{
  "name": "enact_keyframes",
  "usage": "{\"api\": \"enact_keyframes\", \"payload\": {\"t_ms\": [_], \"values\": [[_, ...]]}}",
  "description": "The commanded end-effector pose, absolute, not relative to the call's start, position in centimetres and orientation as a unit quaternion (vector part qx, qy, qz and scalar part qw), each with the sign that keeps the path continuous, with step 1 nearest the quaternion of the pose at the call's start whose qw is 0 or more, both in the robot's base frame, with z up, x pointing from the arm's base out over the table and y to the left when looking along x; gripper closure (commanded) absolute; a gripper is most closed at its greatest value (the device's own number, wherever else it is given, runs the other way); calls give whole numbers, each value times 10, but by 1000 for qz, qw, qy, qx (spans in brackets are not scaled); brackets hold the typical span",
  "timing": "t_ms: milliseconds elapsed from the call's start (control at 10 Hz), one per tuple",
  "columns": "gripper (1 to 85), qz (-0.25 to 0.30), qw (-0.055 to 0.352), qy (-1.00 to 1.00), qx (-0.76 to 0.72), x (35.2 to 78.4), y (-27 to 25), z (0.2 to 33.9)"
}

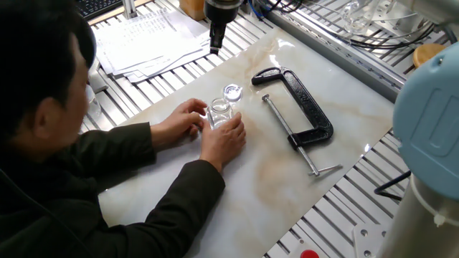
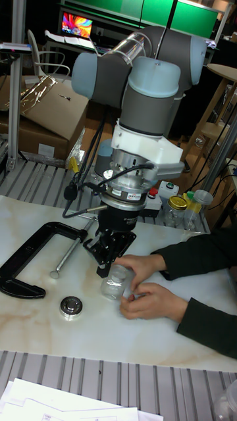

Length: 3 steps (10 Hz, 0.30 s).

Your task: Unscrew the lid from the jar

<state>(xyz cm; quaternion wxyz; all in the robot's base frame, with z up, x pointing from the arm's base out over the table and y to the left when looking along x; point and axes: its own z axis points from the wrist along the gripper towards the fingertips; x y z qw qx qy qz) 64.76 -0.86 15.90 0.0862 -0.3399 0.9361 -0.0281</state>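
Note:
The tiny clear glass jar (image 1: 220, 110) (image 2: 114, 285) stands on the marble slab, and a person's two hands (image 1: 224, 138) (image 2: 155, 300) hold it. The small shiny lid (image 1: 232, 92) (image 2: 71, 306) lies flat on the slab just beside the jar, off it. My gripper (image 1: 214, 44) (image 2: 105, 264) hangs raised over the slab, clear of both lid and jar. It is closed and holds nothing. In the fixed view the fingers are seen edge-on near the top of the picture.
A black C-clamp (image 1: 301, 107) (image 2: 26, 263) lies on the slab beside the lid. Sheets of paper (image 1: 150, 39) (image 2: 66, 402) rest on the slatted table. The person's arms and head fill the left of the fixed view.

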Motion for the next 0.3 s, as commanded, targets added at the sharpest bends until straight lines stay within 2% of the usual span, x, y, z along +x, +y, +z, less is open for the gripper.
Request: {"api": "enact_keyframes", "payload": {"t_ms": [0, 200], "values": [[843, 4, 76, 962, -261, 634, 2, 161], [843, 3, 77, 961, -267, 634, 2, 159]]}}
